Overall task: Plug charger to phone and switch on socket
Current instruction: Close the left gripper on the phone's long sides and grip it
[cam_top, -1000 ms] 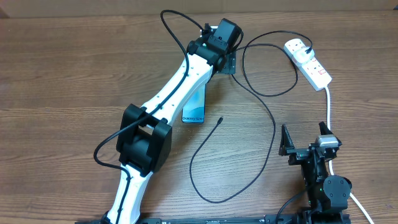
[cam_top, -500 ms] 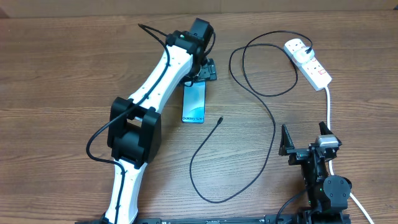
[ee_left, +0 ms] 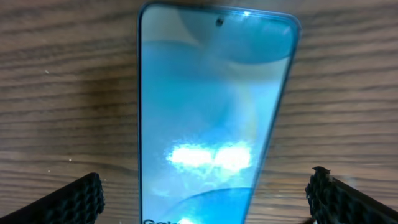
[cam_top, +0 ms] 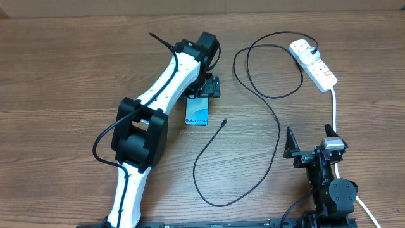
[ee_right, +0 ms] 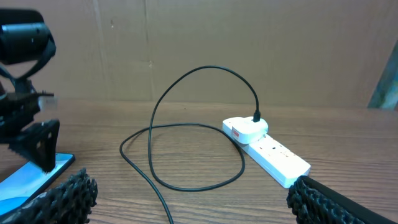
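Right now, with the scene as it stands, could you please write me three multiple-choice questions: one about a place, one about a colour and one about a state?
1. Where does the tip of the charger lie, relative to the phone?
A. Inside its port
B. On the table, beside it but apart
C. On top of its screen

2. What colour is the phone's screen?
A. Light blue
B. Red
C. Black

3. In what state are the left fingers?
A. Shut on the charger
B. Shut on the phone
C. Open, one at each side of the phone

Answers:
1 B: the overhead view shows bare wood between the tip and the phone.
2 A: the left wrist view shows a light blue screen.
3 C: the left wrist view shows the two fingers wide apart, with the phone between them.
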Controlling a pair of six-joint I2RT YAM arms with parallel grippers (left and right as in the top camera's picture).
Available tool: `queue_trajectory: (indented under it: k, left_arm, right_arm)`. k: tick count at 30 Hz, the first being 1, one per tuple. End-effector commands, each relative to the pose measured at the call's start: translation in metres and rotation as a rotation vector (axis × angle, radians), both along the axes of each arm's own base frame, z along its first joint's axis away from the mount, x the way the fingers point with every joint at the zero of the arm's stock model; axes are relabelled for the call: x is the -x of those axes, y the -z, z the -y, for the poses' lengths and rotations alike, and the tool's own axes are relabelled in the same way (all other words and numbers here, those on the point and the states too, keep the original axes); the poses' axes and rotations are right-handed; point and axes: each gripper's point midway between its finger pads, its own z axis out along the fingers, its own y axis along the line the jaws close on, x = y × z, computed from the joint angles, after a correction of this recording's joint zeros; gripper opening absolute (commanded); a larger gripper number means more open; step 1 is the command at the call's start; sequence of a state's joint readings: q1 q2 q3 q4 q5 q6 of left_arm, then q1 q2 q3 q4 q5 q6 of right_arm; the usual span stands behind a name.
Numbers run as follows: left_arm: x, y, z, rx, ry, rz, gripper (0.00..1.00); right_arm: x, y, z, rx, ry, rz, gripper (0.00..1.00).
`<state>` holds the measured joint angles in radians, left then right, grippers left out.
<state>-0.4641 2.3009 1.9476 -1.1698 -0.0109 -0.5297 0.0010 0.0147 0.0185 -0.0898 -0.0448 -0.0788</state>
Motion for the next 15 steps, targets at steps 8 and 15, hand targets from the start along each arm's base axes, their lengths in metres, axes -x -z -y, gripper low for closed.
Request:
queue_trajectory:
  k: [8,15]
  left_arm:
    - [0.010,0.027,-0.004,-0.018,0.083,-0.040,1.00]
    - [0.016,0.036,-0.007,-0.026,0.079,-0.058,1.00]
  right_arm:
    - [0.000,0.001,0.000,0.004,0.003,0.008,1.00]
    - [0.000,0.001,0.000,0.004,0.003,0.008,1.00]
